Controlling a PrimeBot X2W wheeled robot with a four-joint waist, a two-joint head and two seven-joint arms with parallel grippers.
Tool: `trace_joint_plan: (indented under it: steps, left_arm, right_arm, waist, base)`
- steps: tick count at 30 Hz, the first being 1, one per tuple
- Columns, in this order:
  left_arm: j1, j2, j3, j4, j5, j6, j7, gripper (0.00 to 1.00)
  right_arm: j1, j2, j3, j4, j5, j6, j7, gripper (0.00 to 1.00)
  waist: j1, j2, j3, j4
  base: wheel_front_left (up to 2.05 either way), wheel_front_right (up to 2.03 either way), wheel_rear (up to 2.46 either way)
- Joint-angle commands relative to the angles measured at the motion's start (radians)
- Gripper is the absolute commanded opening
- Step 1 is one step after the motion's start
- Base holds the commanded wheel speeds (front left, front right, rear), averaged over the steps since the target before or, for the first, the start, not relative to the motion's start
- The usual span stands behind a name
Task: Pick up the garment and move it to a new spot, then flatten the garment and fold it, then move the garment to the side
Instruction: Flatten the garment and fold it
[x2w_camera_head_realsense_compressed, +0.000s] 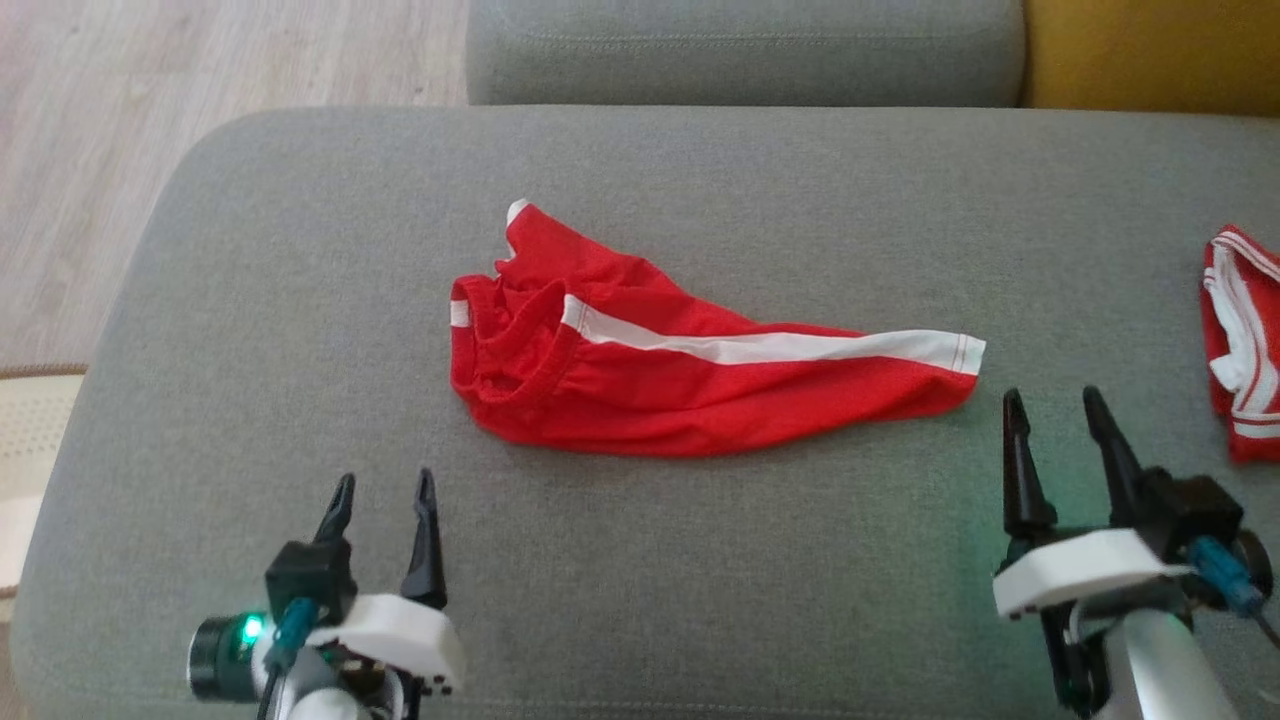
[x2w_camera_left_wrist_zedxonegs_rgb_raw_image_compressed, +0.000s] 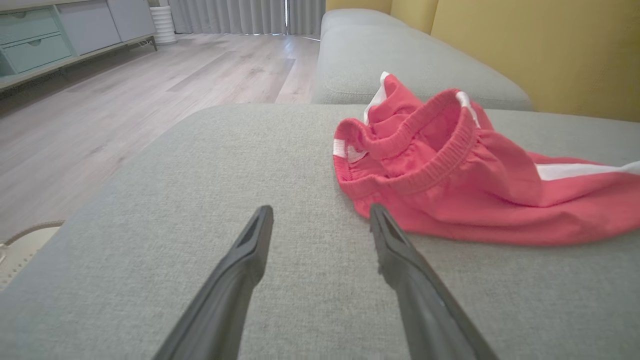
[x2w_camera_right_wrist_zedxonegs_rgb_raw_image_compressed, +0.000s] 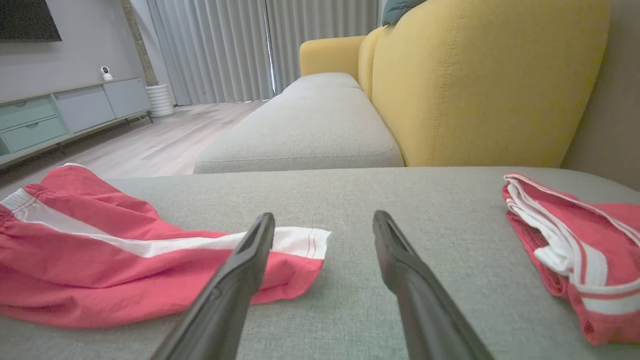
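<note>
Red shorts (x2w_camera_head_realsense_compressed: 700, 400) lay crumpled, unfolded (seemingly no step done yet); left gripper (x2w_camera_head_realsense_compressed: 385, 478) and right gripper (x2w_camera_head_realsense_compressed: 1052, 394) hovered spread, empty.

The left tool (x2w_camera_head_realsense_compressed: 386, 478) and the right tool (x2w_camera_head_realsense_compressed: 1052, 395) each have two long black fingers (x2w_camera_head_realsense_compressed: 425, 550) that narrow to a point. Each one sits on a white plastic bracket (x2w_camera_head_realsense_compressed: 1075, 565), with a black box (x2w_camera_head_realsense_compressed: 1190, 510) and a blue-green cable plug (x2w_camera_head_realsense_compressed: 1220, 575). A green lamp (x2w_camera_head_realsense_compressed: 250, 630) glows on a dark cylinder (x2w_camera_head_realsense_compressed: 212, 655) at the left wrist. The forearm (x2w_camera_head_realsense_compressed: 1165, 665) is pale grey.
</note>
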Motion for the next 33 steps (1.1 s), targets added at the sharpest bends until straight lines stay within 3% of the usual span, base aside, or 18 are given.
trace_joint_plan:
  steps: [1, 15, 33]
  left_arm:
    - [-0.022, 0.003, 0.037, -0.029, 0.008, 0.004, -0.012, 1.00]
    - [0.025, 0.003, 0.075, -0.031, 0.058, 0.030, -0.012, 1.00]
    - [0.022, 0.003, 0.076, -0.049, 0.042, 0.033, -0.012, 1.00]
  right_arm:
    - [-0.012, -0.003, 0.029, -0.025, 0.008, 0.006, -0.006, 1.00]
    - [0.035, -0.002, 0.077, 0.002, 0.054, 0.006, -0.006, 1.00]
    - [0.020, -0.002, 0.092, 0.022, 0.059, 0.006, -0.006, 1.00]
  waist:
    - [0.0000, 0.0000, -0.007, -0.006]
    - [0.0000, 0.0000, -0.036, -0.029]
    - [0.0000, 0.0000, -0.029, -0.029]
  base:
    - [0.00, 0.00, 0.00]
    - [0.00, 0.00, 0.00]
    - [0.00, 0.00, 0.00]
